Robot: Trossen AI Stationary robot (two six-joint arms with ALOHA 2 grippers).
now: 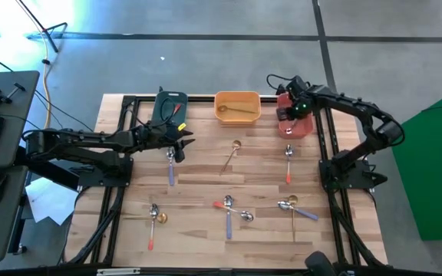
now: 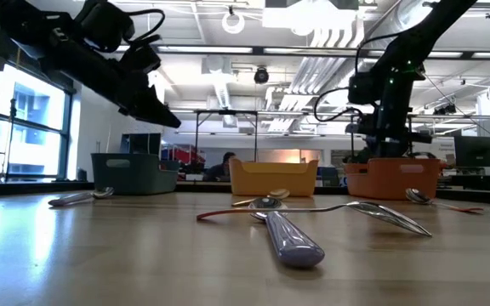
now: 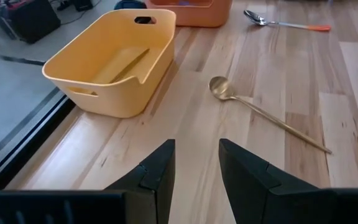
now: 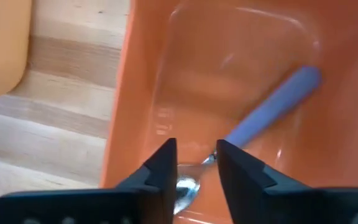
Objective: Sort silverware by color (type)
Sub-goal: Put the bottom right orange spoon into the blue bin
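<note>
Hanging low over the glossy red bin [image 1: 296,125] at the table's far right corner, the right gripper [image 4: 196,169] has its two dark, wedge-shaped fingers parted by a narrow gap, and a blue-handled spoon [image 4: 272,109] lies slanted inside that bin, its shiny metal bowl showing in the gap between the fingertips; whether the fingers touch it cannot be told, though they do not look clamped on it. The bin's smooth plastic wall reflects light and curves softly at the corners. Beside it, at the middle of the far edge, sits the matte yellow-orange bin [image 1: 237,106], rectangular with rounded corners and a slot handle, and a slim gold spoon [image 1: 239,110] lies in it. A dark teal bin [image 1: 169,104] stands at the far left. The left gripper [image 3: 196,163] hovers above bare pale wood planks of the table [image 1: 206,169] near the teal bin, its angular black fingers slightly apart and holding nothing. Ahead of it lies a gold spoon [image 3: 263,112] with a thin straight stem and a small round bowl. Other silverware lies scattered on the wood: a purple-handled spoon [image 1: 171,166] just beside the left gripper, a red-handled spoon [image 1: 288,162] near the right side, and several more crossing one another along the near half.
</note>
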